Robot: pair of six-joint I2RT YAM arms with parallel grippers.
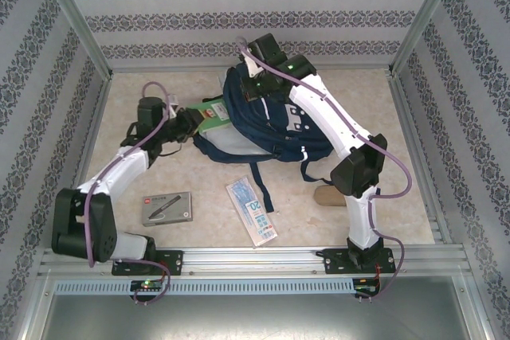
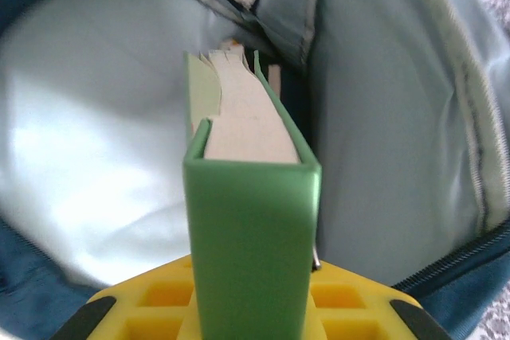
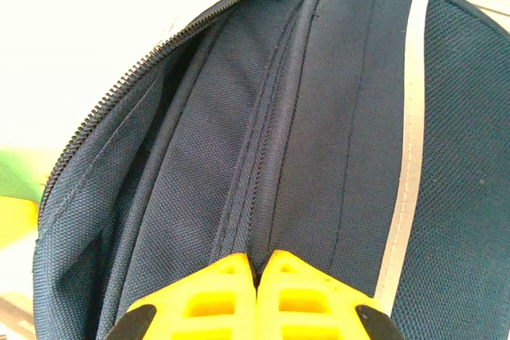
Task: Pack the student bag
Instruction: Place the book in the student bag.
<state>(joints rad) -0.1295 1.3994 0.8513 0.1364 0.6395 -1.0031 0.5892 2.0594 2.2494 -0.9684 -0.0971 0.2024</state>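
Note:
The student bag (image 1: pixel 267 125), a navy backpack with a thin white stripe (image 3: pixel 403 149), lies at the back middle of the table with its mouth facing left. My left gripper (image 1: pixel 191 123) is shut on a green hardcover book (image 1: pixel 213 115) at that mouth. In the left wrist view the green book (image 2: pixel 251 228) stands spine-up between my yellow fingers (image 2: pixel 351 308), its far end inside the pale lining (image 2: pixel 96 141). My right gripper (image 3: pixel 256 264) is shut on a fold of the student bag's fabric (image 3: pixel 335 133) near the open zip, at the bag's far top (image 1: pixel 253 77).
A grey box with a pen picture (image 1: pixel 167 208) and a flat white-blue packet (image 1: pixel 252 211) lie on the near table. A tan object (image 1: pixel 325 195) sits by the right arm's elbow. Dark straps (image 1: pixel 259 185) trail toward the packet. Patterned walls enclose the table.

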